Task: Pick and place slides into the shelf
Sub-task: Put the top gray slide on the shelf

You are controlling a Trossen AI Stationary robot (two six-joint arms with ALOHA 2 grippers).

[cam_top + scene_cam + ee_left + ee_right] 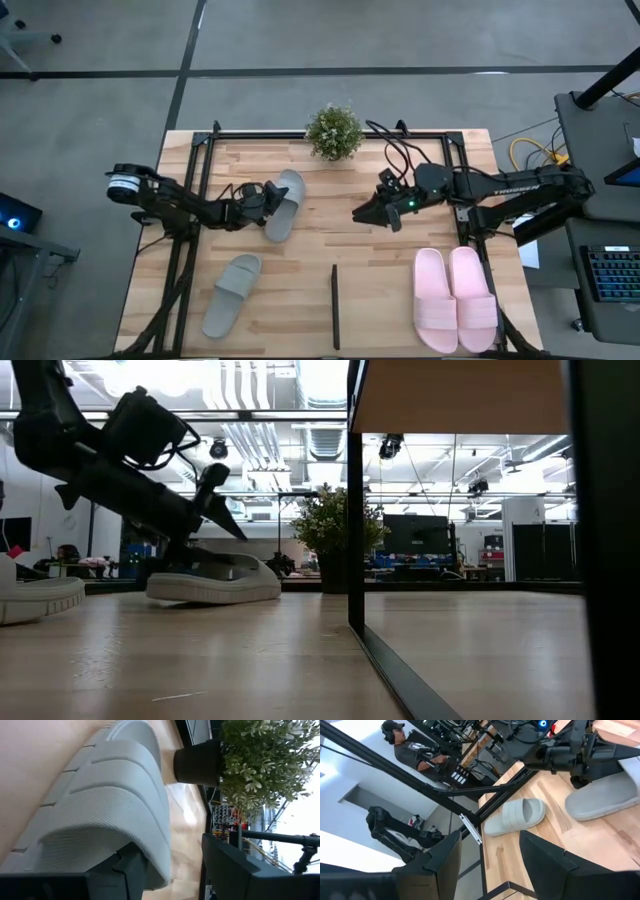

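Observation:
A grey-green slide (285, 205) lies sole down on the table at the left centre, its strap (115, 795) up. My left gripper (267, 196) comes at it from the table's left. It is open, with one finger (131, 870) at the strap's opening and the other finger (235, 865) beyond the slide's side. A second grey-green slide (232, 293) lies near the front left. The pink pair (455, 298) lies side by side at the front right. The shelf (460, 395) shows in the low view as a pale panel on a black upright. My right gripper (362, 213) hangs open above the table's middle, touching nothing. My left gripper has one finger (131, 870) pushed in under the edge of the slide's strap (145, 855), coming nearly level from the table's left. The other finger stands outside with bare table between it and the slide. Whether the inner finger touches the strap, I cannot tell. The slide rests on the table.
A potted plant (333, 130) stands at the far edge, just beyond the slide. Black frame rails (195, 160) run along the table's left, far and right sides. The shelf's thin black strip (334, 305) crosses the front middle. A person (412, 747) sits beyond the table.

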